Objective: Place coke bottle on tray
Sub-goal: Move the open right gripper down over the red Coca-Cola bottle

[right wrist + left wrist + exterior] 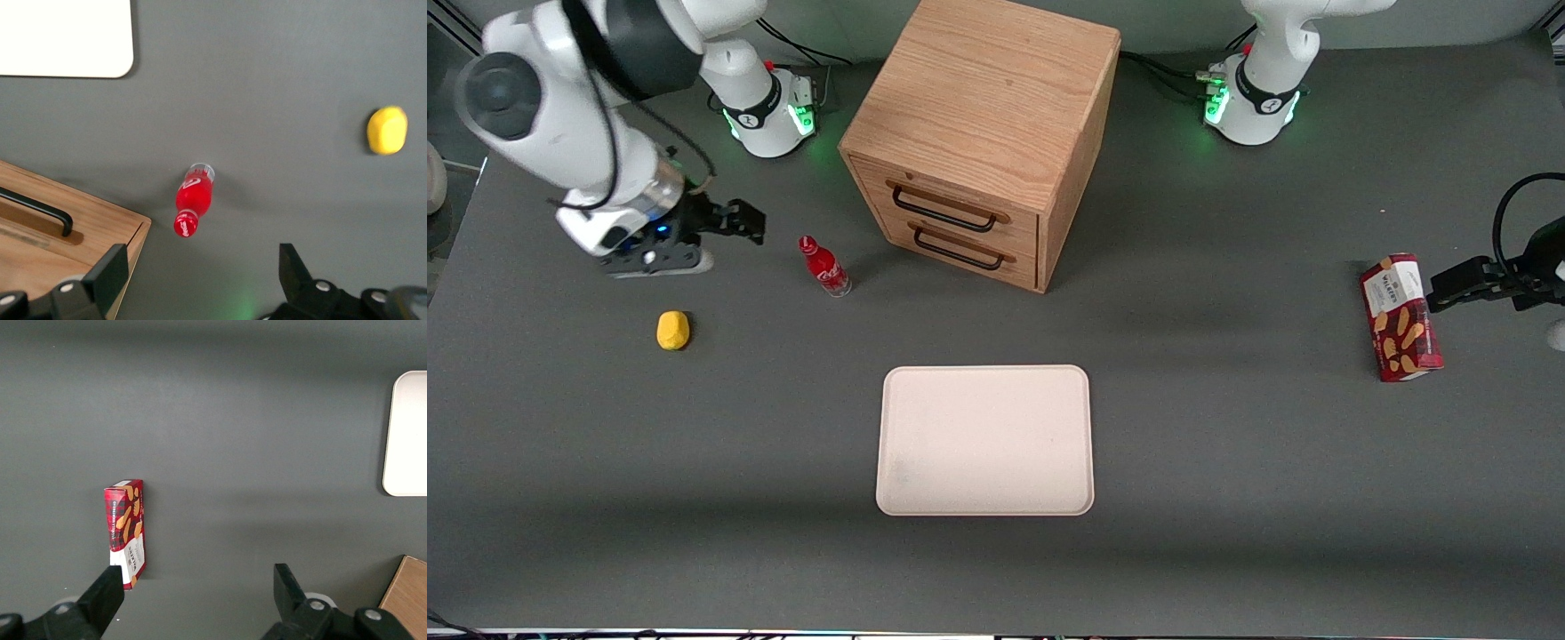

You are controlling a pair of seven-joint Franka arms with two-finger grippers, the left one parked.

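Note:
The coke bottle is small and red with a red cap and a clear base. It stands upright on the grey table beside the wooden drawer cabinet; it also shows in the right wrist view. The tray is flat and pale beige-pink and lies nearer the front camera than the cabinet; one corner of it shows in the right wrist view. My gripper is open and empty, above the table, a short way from the bottle toward the working arm's end. In the right wrist view the gripper has the bottle just ahead of its jaws.
A yellow lump lies on the table nearer the front camera than my gripper; it also shows in the right wrist view. A red snack box lies toward the parked arm's end. The cabinet has two drawers with dark handles.

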